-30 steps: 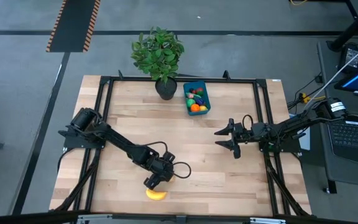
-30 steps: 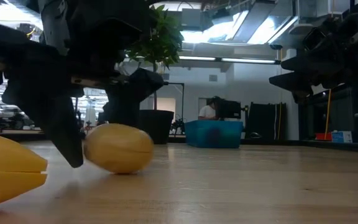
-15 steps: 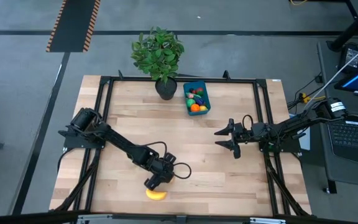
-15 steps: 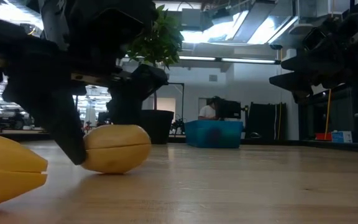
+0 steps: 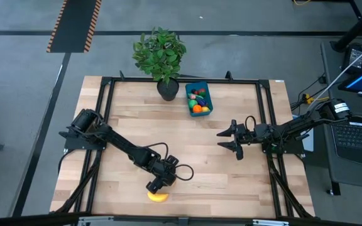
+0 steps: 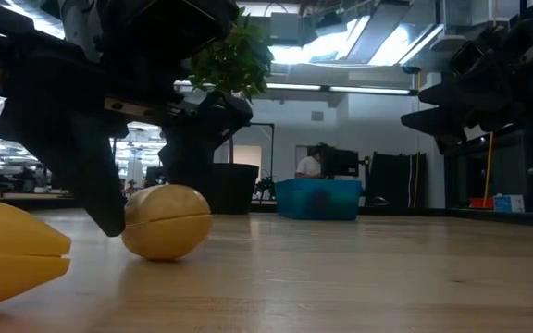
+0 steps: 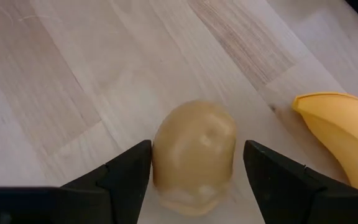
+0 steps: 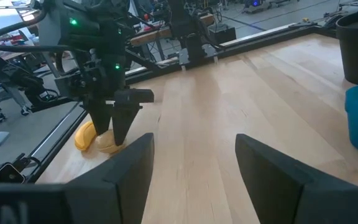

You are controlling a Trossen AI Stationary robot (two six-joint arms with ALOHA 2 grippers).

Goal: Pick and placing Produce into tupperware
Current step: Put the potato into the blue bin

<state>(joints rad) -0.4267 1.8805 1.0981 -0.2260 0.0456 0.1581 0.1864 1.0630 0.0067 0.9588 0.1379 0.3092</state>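
Left wrist view: tan potato lies on the wood between the left gripper's two dark fingers. Jaws spread, one on each side of it; a narrow gap shows at each flank, so no firm pinch can be confirmed. Yellow banana lies just beside the potato, apart from it.

High view: left gripper sits near the front edge of the table, left of centre, with the banana just beyond it toward that edge. The potato is hidden under the gripper from above.

Low view: potato rests on the table top, one dark finger touching or nearly touching its side. Banana tip is nearer the camera.

Tupperware, blue and lidless, sits near the back edge, just right of centre, holding several pieces of produce: an orange one, red, green. Dark pot of a leafy plant stands just beside it on its left, nearly touching.

Right gripper hangs above the right half of the table, well apart from everything, jaws spread and holding nothing.

Open wood runs from the potato to the tupperware; only the plant crowds the container's left side. A black frame rail borders the table's edges. A seated person shows far off in the room behind.
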